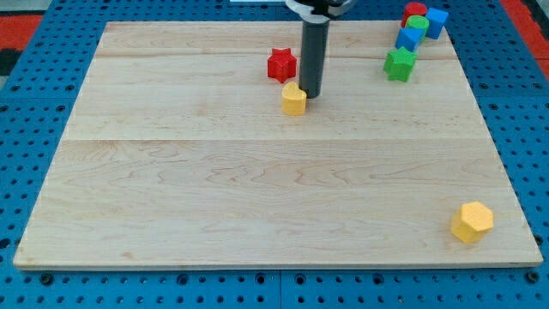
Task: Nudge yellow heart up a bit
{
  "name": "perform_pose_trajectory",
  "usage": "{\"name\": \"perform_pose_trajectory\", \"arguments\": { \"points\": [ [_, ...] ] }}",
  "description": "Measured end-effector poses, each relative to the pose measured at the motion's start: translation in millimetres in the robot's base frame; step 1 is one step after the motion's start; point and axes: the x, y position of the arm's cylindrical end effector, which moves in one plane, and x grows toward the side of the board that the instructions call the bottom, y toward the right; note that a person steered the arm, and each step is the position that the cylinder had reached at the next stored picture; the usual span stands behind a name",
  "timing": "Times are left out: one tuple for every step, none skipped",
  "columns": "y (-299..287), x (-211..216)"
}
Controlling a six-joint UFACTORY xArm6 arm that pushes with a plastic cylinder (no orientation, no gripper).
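Observation:
The yellow heart (pixel 294 99) lies on the wooden board (pixel 257 189) in the upper middle. My tip (pixel 310 93) stands right against the heart's upper right side, touching or nearly touching it. The dark rod rises from there to the view's top. A red star (pixel 281 64) lies just above and to the left of the heart, left of the rod.
A green star (pixel 400 64) sits at the upper right. Behind it cluster a blue block (pixel 408 39), a green round block (pixel 418 23), a red block (pixel 413 10) and another blue block (pixel 437 21). A yellow hexagon (pixel 472 221) lies near the lower right corner.

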Motion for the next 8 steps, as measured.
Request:
{"name": "perform_pose_trajectory", "arguments": {
  "points": [
    [-29.5, -13.1],
    [-57.1, -23.0],
    [-84.9, -32.6],
    [-113.8, -36.5],
    [-133.8, -36.5],
    [-142.8, -35.4],
    [-143.5, -34.4],
    [-143.5, -34.4]
  ]
}}
